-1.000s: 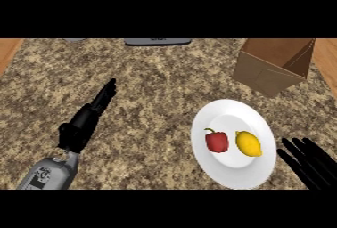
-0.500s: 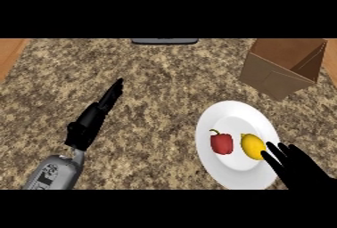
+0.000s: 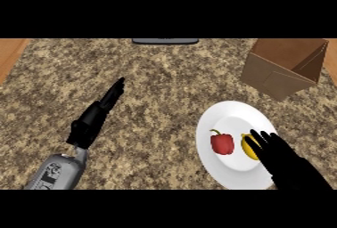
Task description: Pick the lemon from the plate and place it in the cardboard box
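Right hand (image 3: 286,158) over plate (image 3: 227,116), fingers straight and spread, covering right side of lemon (image 3: 248,146); contact unclear. Lemon on plate beside pepper (image 3: 222,143). Box (image 3: 283,67) well apart, far right. Left hand (image 3: 99,113) at left, fingers straight.

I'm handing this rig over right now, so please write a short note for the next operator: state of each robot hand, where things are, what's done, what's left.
Left robot hand: open, fingers straight, over the counter, holding nothing.
Right robot hand: open, fingers lying over the lemon, not curled round it.
The lemon sits on the plate beside a red pepper. The cardboard box stands beyond the plate.
Done: approach to the lemon.
Left: grasp, lift, place in the box.
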Controlling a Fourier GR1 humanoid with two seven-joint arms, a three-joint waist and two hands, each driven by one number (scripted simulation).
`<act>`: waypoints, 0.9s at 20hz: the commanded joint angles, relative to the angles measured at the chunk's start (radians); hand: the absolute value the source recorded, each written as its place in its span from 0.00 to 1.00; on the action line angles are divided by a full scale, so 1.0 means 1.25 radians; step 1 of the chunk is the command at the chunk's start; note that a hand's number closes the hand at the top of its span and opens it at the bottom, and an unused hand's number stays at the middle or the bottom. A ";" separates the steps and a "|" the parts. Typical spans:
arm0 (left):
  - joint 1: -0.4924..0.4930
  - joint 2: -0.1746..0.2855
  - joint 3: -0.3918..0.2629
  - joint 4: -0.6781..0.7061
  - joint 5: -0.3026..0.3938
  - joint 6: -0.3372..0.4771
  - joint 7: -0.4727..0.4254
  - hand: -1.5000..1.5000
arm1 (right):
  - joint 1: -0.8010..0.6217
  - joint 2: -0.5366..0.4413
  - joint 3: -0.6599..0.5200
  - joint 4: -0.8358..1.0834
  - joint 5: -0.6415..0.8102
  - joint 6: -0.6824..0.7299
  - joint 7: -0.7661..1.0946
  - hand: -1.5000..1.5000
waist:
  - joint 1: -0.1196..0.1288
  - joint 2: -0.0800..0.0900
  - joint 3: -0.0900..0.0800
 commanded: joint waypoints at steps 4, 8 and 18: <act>0.017 -0.029 0.022 -0.065 -0.017 -0.009 0.053 0.50 | 0.004 0.072 0.025 0.133 0.104 -0.049 -0.028 0.00 | 0.000 -0.001 0.000; -0.029 -0.035 0.071 0.011 -0.029 -0.045 0.022 0.50 | -0.038 0.088 -0.031 0.125 0.074 -0.028 -0.087 0.00 | -0.003 0.000 0.000; -0.012 -0.076 0.073 -0.059 -0.066 -0.070 0.087 0.50 | -0.118 0.155 -0.067 0.234 0.125 0.028 -0.119 0.00 | 0.001 0.000 0.000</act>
